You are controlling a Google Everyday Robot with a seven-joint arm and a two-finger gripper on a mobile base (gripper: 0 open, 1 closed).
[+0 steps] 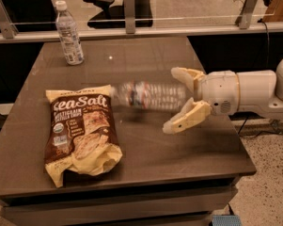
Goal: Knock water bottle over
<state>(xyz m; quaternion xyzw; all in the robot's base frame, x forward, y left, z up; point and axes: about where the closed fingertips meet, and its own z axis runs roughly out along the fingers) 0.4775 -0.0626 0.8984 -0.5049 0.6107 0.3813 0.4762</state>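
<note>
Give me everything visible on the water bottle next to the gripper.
The water bottle is clear ribbed plastic with a narrow label showing some red. It is tipped to about horizontal over the table, with its neck end toward the chip bag. Its base end sits between the spread fingers of the open gripper, which reaches in from the right. I cannot tell whether it lies flat on the table or touches the fingers or bag.
</note>
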